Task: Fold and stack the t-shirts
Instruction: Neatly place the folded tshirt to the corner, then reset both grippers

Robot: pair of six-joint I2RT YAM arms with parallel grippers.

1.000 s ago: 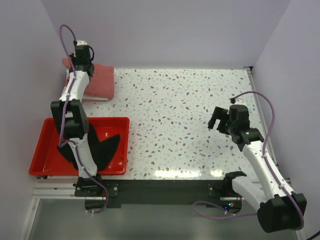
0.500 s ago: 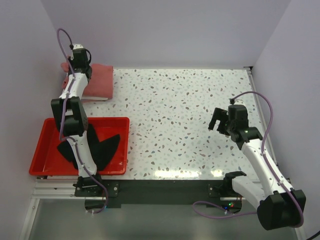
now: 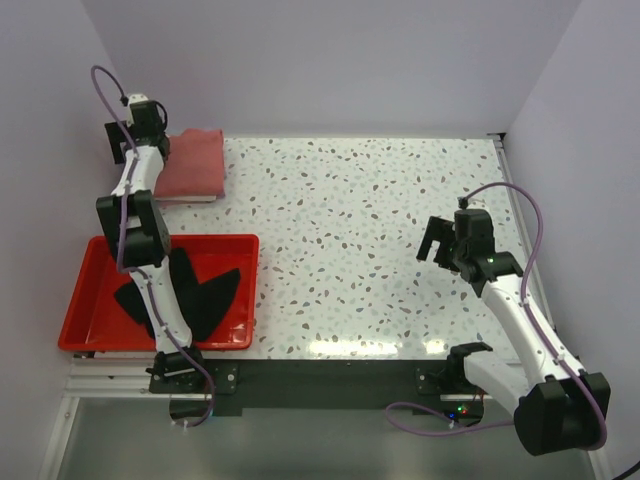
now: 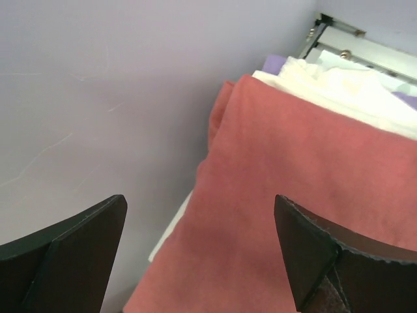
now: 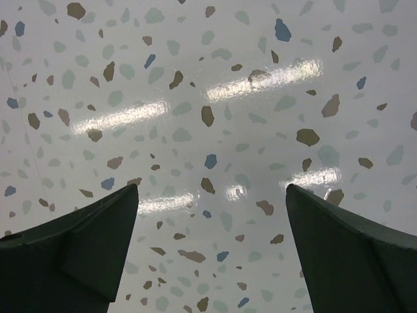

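- Salmon cloth is topping the pile: the folded salmon shirt [image 3: 193, 163] is lying flat at the far left corner of the speckled table [image 3: 360, 230], with its left edge running close along the pale wall [image 4: 91, 91].
- From the left wrist camera, a cream shirt [image 4: 345, 85] is showing from under the salmon one along its far edge. A small sliver of lavender shirt [image 4: 276, 63] is peeking out beside the cream one near the table's corner.
- From above, a thin white edge is showing under the near side of the salmon shirt.
- The left gripper [image 4: 200, 212] is hanging over the wall-side edge of this pile, with the arm stretched far forward. Its 2 fingers are standing wide apart, with the salmon cloth and the wall showing in the gap and nothing being gripped.
- The black shirt [image 3: 215, 295] is lying spread and unfolded in the red tray [image 3: 85, 305], which is sitting at the near left edge of the table. The left arm is crossing over it and hiding part of it.
- The right gripper [image 5: 212, 195] is hovering over bare speckled table on the right side, well apart from all the shirts. Its 2 fingers are also spread wide and are holding nothing.
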